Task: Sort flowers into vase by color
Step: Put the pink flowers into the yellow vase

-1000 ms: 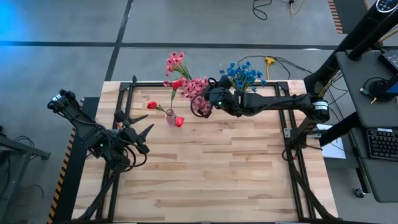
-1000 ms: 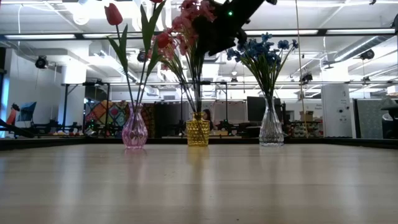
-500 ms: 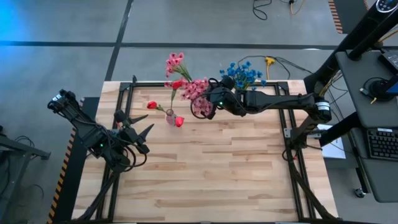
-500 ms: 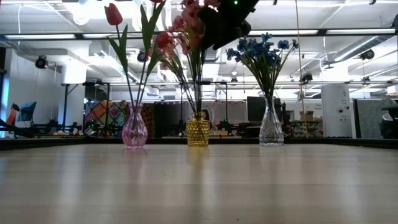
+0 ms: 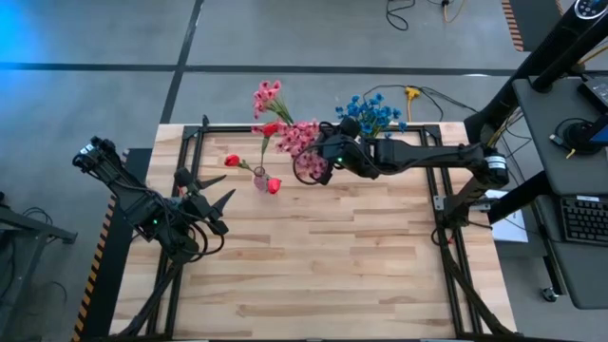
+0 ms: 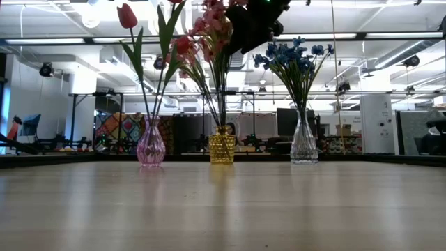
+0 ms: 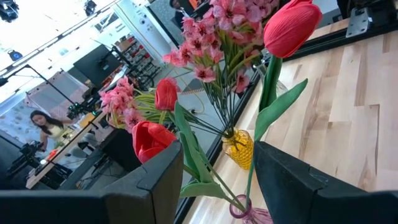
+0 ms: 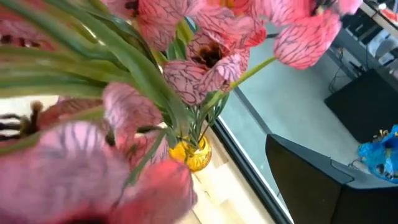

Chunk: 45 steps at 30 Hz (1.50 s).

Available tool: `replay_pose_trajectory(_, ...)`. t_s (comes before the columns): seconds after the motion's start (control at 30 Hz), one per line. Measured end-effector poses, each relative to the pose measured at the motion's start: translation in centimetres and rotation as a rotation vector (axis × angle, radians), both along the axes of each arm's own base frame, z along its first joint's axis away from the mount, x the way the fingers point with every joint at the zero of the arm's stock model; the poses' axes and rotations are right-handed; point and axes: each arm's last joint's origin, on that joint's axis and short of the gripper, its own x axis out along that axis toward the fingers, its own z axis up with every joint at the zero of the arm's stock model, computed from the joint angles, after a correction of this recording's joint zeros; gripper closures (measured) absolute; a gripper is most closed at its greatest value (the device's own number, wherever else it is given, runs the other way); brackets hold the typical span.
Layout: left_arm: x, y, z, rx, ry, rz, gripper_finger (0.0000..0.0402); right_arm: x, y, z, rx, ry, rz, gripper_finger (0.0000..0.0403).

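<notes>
Only low: blue flowers' (image 6: 293,54) clear vase (image 6: 304,146)

Three vases on counter (image 6: 223,209): pink vase (image 6: 151,150), yellow vase (image 6: 221,148), clear vase (image 6: 304,146). Three red tulips (image 7: 292,28). One blue bunch (image 6: 293,54).

Overhead strip lights (image 6: 362,35) give us bright, even light — a blue glare (image 5: 19,28) tints one corner; the nearest pink blooms (image 8: 93,174) smear out of focus, perhaps too close
</notes>
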Motion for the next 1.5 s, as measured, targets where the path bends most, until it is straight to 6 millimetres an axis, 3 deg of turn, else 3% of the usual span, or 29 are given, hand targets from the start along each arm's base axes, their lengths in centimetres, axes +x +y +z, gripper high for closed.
replay_pose_trajectory(0.5,0.0,0.0,0.0,0.000,0.000,0.000,0.0224,-1.1,0.4,0.2,0.007,0.085,0.053,0.0102)
replay_pose_trajectory(0.7,0.0,0.0,0.0,0.000,0.000,0.000,0.0224,-2.4,0.8,1.4,0.024,0.063,0.043,0.0102)
replay_pose_trajectory(1.13,0.0,0.0,0.0,0.000,0.000,0.000,0.0224,-5.6,3.7,3.7,0.098,0.014,0.058,0.0114)
replay_pose_trajectory(1.3,0.0,0.0,0.0,0.000,0.000,0.000,0.0224,-6.7,5.0,2.8,0.147,0.031,0.039,0.0122)
replay_pose_trajectory(1.5,0.0,0.0,0.0,-0.002,-0.002,0.000,0.0224,-7.7,6.3,0.0,0.140,0.035,-0.024,0.0131)
